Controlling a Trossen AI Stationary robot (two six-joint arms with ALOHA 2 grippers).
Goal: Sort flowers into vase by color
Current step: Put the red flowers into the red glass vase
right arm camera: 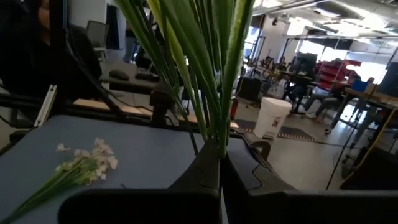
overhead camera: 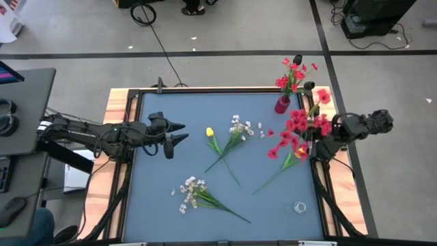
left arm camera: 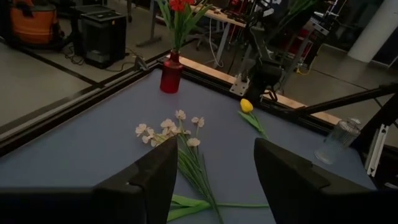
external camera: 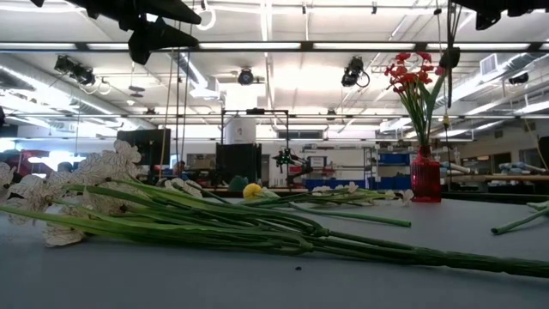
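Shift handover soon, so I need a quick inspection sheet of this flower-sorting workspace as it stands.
Surface: blue table top, black-framed.
Job's things: red vase already holding red flowers; red flower bunch in the right gripper; two yellow tulips and two white sprays lying flat.
Clutter: small clear glass near the right front corner.
Grippers: left gripper open, empty, over the table's left side; right gripper shut on green stems.
Cables: black cable on the floor.
Surroundings: workshop, desk at left.
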